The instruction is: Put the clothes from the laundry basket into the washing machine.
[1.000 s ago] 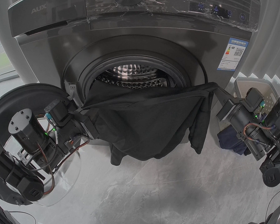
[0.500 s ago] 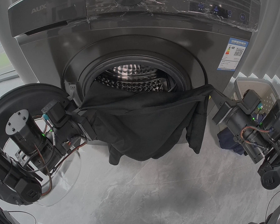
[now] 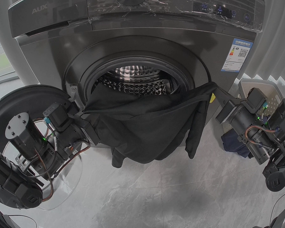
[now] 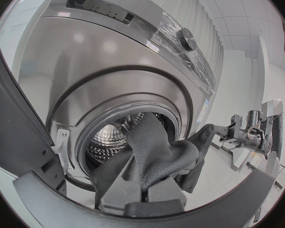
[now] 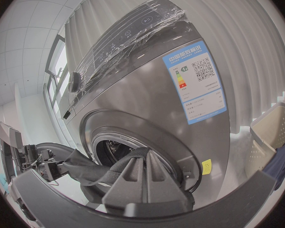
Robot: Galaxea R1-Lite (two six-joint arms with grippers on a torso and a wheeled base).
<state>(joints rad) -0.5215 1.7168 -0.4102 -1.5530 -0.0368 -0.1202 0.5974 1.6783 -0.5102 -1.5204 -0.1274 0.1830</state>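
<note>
Before the round opening of the dark grey front-loading washing machine (image 3: pixel 133 45), we hold a black fabric garment (image 3: pixel 142 127) stretched between our two arms. Our left end effector (image 3: pixel 86 116) is clamped tight on one edge of the garment at the lower left of the opening, just beside the door hinge; in the left wrist view its fingers (image 4: pixel 120 187) are closed, with the cloth bunched up between them. Our right end effector (image 3: pixel 218 91) pinches the opposite edge at the right side of the opening, close to the machine's front panel, and in the right wrist view its fingers (image 5: pixel 133 178) are closed on a fold of the black cloth. The garment's upper edge sags between the two grips and covers the lower part of the opening, below the shiny perforated steel drum (image 3: pixel 133 76); we cannot tell whether any of it lies inside. Most of it hangs down over the front of the machine, with a narrow tail dangling on the right, above the grey marbled floor (image 3: pixel 180 193). The machine's round door (image 3: pixel 22 95) stands swung open to the left, behind our left arm. To the right of the machine stands a cream perforated plastic laundry basket (image 3: pixel 272 87) with a dark blue cloth (image 3: pixel 232 143) hanging over its side. A blue-bordered label (image 3: pixel 237 55) sits on the upper right of the machine's front.
</note>
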